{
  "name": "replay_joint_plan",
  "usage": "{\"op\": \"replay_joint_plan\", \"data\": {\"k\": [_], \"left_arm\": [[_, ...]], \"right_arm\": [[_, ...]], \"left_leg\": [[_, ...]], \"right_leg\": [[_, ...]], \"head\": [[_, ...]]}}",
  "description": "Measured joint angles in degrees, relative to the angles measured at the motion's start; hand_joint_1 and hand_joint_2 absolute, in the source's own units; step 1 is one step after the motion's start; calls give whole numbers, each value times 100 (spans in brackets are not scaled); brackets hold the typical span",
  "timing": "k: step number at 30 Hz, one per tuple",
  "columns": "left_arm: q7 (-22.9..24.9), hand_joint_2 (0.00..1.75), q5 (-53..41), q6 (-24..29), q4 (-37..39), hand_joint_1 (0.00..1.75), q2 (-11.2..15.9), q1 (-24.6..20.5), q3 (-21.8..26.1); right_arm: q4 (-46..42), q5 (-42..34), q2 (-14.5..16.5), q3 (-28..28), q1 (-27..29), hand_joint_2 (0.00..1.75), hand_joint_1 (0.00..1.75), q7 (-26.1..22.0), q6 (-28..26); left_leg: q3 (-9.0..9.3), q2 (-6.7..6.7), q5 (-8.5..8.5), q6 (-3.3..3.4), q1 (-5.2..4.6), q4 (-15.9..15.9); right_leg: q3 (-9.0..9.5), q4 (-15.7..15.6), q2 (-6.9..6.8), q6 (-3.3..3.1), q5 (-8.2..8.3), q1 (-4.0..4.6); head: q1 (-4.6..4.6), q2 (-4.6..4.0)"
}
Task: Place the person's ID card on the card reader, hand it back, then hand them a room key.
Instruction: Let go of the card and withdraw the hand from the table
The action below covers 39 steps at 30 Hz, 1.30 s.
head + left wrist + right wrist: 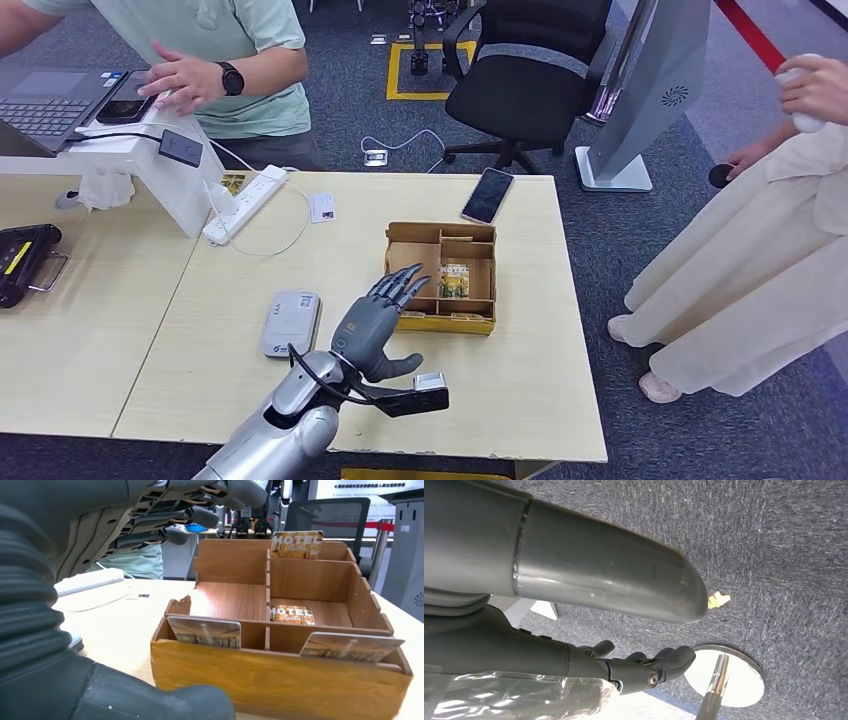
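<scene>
Hovering empty left hand [375,322] just beside key-card box [442,264].

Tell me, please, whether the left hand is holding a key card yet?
Not yet: the left hand hovers empty, fingers apart, beside the wooden box.

The head view looks down from high over the table [120,330]; the left wrist view sits low and close behind the left hand [375,325], facing the wooden card box [280,680] both share; the right wrist view faces carpeted floor [774,540]
</scene>
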Motion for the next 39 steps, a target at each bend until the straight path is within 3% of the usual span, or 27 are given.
{"op": "replay_joint_plan", "data": {"k": [16, 39], "left_arm": [[276, 175, -462, 367, 443, 0, -84, -330, -94], [190, 175, -365, 263, 858, 0, -234, -385, -212]], "right_arm": [[61, -14, -2, 111, -24, 0, 0, 19, 0], [100, 9, -7, 172, -31, 0, 0, 68, 2]], "left_leg": [[0, 0, 0, 0, 0, 0], [0, 0, 0, 0, 0, 0]], "right_leg": [[0, 0, 0, 0, 1, 0], [0, 0, 0, 0, 1, 0]], "head": [[0, 0], [0, 0]]}}
